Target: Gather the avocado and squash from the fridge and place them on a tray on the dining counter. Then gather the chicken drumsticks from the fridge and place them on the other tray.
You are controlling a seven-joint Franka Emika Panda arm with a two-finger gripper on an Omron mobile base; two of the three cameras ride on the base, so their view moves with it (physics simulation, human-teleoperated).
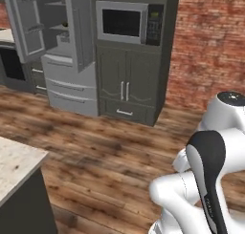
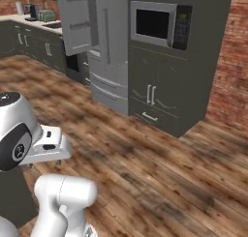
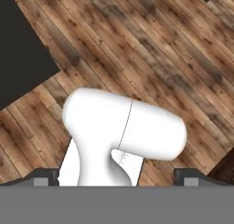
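Note:
The fridge point(image 1: 67, 61) stands at the upper left with both upper doors point(image 1: 26, 23) swung open; what lies on its shelves is too small to make out. It also appears at upper centre as the fridge point(image 2: 109, 47). A corner of the dining counter point(image 1: 16, 168), beige speckled top on a dark grey base, shows at the lower left. My gripper point(image 3: 116, 177) points down at the wooden floor, its fingertips point(image 3: 43, 178) wide apart, open and holding nothing. The avocado, squash, chicken drumsticks and both trays are out of view.
A dark cabinet column with a built-in microwave point(image 1: 122, 22) stands right of the fridge, and a red brick wall point(image 1: 210, 42) beyond it. Wall counters point(image 2: 34, 33) with small appliances run along the far left. Open wooden floor point(image 2: 160, 168) lies between me and the fridge.

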